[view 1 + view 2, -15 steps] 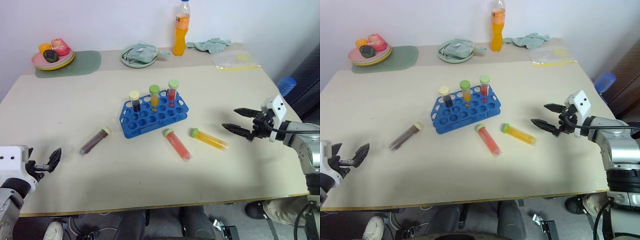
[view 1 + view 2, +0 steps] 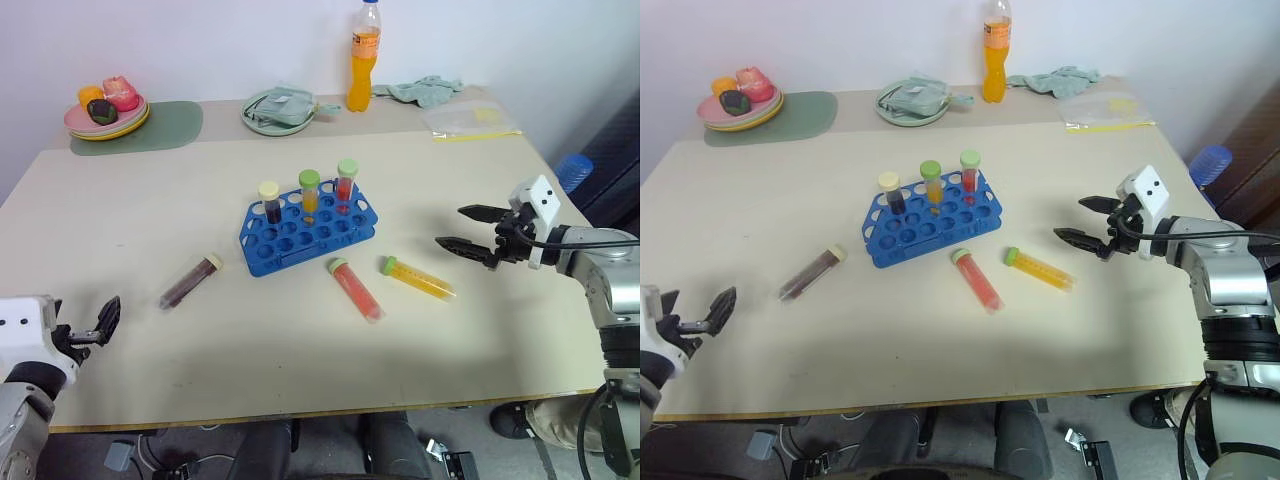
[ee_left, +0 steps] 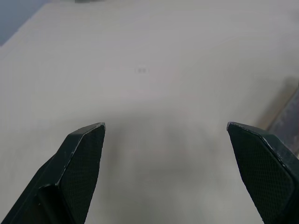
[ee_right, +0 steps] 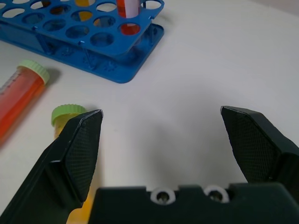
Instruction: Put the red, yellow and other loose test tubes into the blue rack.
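At mid-table on the beige tabletop [image 2: 480, 340], a blue plastic test-tube rack [image 2: 306, 233] with rows of round holes, standing square on the surface. Along its far row, three upright tubes: a dark-filled tube with a pale yellow cap [image 2: 270, 201] on the left, an orange-filled tube with a green cap [image 2: 309, 192] in the middle, a red-filled tube with a green cap [image 2: 345, 184] on the right.

Near side of the rack, three loose tubes lying flat. To the left, well apart from the rack, a dark brownish tube with a cream cap [image 2: 190, 281], cap pointing toward the rack. Just near of the rack's right end, a red tube with a light green cap [image 2: 355, 289], cap end close to the rack but apart from it. Right of that, a yellow tube with a green cap [image 2: 417, 278], lying slantwise, cap toward the rack.

Right of the yellow tube, the right gripper [image 2: 470, 229], black fingers spread wide, holding nothing, tips aimed leftward toward the tube and short of it.

At the near left corner, the left gripper [image 2: 98, 325], fingers likewise parted wide, empty, over bare tabletop, well apart from every tube.

Along the far edge: a stack of plates with toy food [image 2: 106, 116] on a green mat [image 2: 170, 126], a pale green dish holding a folded cloth [image 2: 279, 109], an orange drink bottle [image 2: 364, 56], a crumpled greenish cloth [image 2: 420, 90], a clear zip bag [image 2: 470, 121].
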Controlling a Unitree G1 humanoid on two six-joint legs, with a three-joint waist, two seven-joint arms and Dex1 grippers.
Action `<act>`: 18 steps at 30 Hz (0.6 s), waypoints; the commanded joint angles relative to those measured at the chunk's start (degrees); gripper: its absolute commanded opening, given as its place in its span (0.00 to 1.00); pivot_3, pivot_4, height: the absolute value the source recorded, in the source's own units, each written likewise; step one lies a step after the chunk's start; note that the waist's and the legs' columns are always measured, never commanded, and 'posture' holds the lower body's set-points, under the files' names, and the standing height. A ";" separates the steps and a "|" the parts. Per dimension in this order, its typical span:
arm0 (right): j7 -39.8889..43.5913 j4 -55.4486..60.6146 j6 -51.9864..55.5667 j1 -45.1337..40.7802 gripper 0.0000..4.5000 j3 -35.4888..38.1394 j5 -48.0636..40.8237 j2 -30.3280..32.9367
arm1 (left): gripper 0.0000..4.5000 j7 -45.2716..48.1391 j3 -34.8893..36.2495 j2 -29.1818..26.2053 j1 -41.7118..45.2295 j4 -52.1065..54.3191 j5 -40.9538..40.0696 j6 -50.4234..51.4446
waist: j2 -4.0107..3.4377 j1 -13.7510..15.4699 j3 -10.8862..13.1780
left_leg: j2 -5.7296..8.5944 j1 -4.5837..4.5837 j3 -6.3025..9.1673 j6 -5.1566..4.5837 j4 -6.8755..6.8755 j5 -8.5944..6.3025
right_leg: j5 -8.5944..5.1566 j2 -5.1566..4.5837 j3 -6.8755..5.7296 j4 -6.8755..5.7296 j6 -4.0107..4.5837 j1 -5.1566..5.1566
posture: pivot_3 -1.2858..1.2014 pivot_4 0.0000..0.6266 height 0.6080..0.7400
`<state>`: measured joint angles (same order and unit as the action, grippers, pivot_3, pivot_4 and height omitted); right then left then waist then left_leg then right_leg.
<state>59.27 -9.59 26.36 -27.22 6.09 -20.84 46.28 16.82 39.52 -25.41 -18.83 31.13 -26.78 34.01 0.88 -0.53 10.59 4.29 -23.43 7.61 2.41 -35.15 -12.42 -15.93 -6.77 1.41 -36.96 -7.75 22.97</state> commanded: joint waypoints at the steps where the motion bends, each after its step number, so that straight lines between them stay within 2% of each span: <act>1: -2.58 6.29 5.96 0.85 1.00 2.89 -4.06 -0.89 | 0.95 -0.05 -1.71 -0.96 3.56 -0.31 0.29 -2.31 | 0.00 0.09 0.00 | 0.00 0.00 0.00 0.00 0.00 0.00 | 0.00 -0.01 0.00 -0.01 0.00 0.00 | 0.52 0.24 1.00; 7: -6.22 16.29 18.83 1.49 1.00 5.37 -11.39 -0.88 | 0.95 2.87 -6.28 0.27 8.83 0.03 -2.80 -4.49 | -0.01 0.04 0.00 | 0.03 -0.02 0.01 0.00 0.00 0.00 | 0.01 -0.01 0.01 0.00 -0.01 0.03 | 0.52 0.24 1.00; 10: -10.36 24.95 31.62 -0.90 1.00 7.33 -19.53 -0.95 | 0.95 8.32 -13.57 -0.39 11.81 -0.36 -4.12 -4.78 | -0.01 0.06 0.00 | 0.02 -0.03 0.01 -0.01 -0.01 0.00 | 0.01 -0.02 0.01 0.00 -0.01 0.02 | 0.52 0.24 1.00; 15: -19.74 36.18 53.92 -2.59 1.00 5.55 -27.93 -2.13 | 0.95 17.09 -21.53 -4.63 14.09 -0.71 -5.14 -4.33 | 0.01 0.00 -0.01 | 0.01 -0.07 0.04 -0.04 0.01 -0.02 | 0.00 0.00 0.00 0.01 0.00 0.05 | 0.52 0.24 1.00; 18: -26.75 39.35 64.56 -4.96 1.00 3.52 -32.61 -6.99 | 0.95 22.94 -25.78 -7.86 14.99 -1.33 -5.46 -4.67 | 0.01 -0.17 -0.01 | 0.00 -0.07 0.04 -0.04 0.01 -0.02 | -0.01 0.00 0.01 0.01 0.03 0.09 | 0.52 0.24 1.00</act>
<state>36.34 27.39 86.19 -30.14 10.11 -49.91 40.55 36.61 15.16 -32.25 -4.33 29.19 -31.52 30.43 0.89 -0.70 10.59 4.29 -23.51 7.64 2.37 -35.13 -12.44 -15.94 -6.76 1.43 -36.96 -7.72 23.07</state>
